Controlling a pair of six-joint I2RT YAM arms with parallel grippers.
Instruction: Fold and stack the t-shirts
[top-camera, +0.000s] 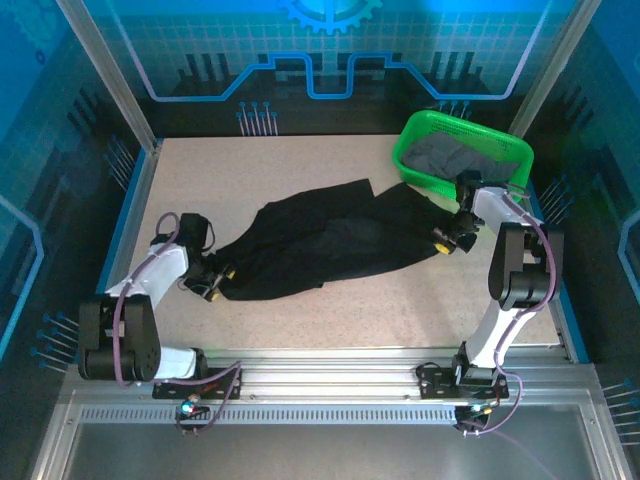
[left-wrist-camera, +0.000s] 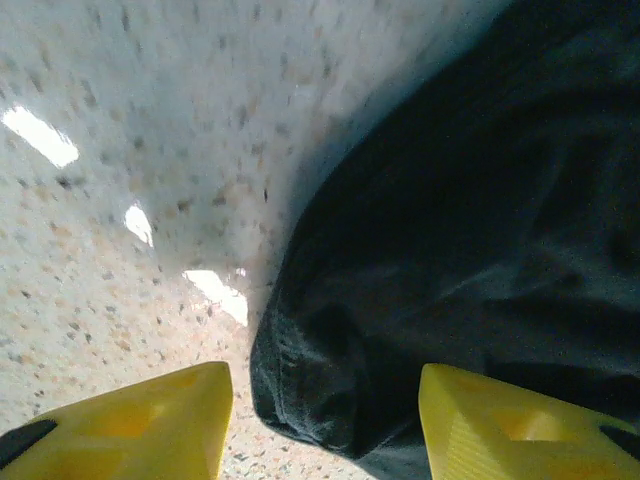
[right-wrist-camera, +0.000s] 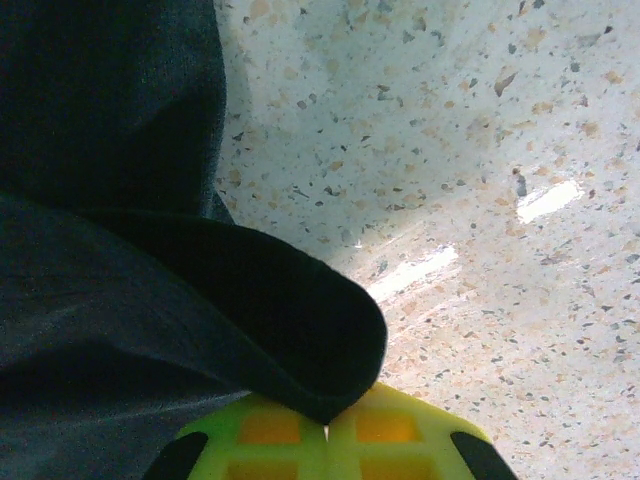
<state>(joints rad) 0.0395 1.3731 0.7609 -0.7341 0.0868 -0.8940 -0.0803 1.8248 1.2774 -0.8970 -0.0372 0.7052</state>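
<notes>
1. Left pincer (top-camera: 213, 283) sits low over the desk (top-camera: 300, 170) with its jaws apart. In its wrist view the two yellow fingers (left-wrist-camera: 140, 425) stand wide, and nothing is gripped.
2. A rounded, bunched end of the black t-shirt (top-camera: 320, 245) lies on the desk between those fingers. A strip of bare speckled surface shows between the cloth and the finger on the left of that view. On the other side the cloth runs up to the finger, and I cannot tell whether it touches.
3. Right pincer (top-camera: 447, 240) is closed. In its wrist view the yellow-green fingers (right-wrist-camera: 270, 440) meet, and a folded lip of the black cloth comes down to the seam between the tips, caught there.
4. From the right pincer the black t-shirt runs away as a long rumpled band across the desk to the left pincer. It is widest about midway between the two and is creased rather than flat.
5. Beside the right pincer's tips, on the side away from the cloth, there is pale speckled desk with bright streaks of reflected light.
6. The green basket (top-camera: 405, 150) stands just beyond the right pincer, at the far right corner of the desk.
7. A grey t-shirt (top-camera: 455, 155) lies crumpled inside the basket, apart from both pincers.
8. The black t-shirt's far edge reaches close to the basket's near wall. I cannot tell whether they touch.
</notes>
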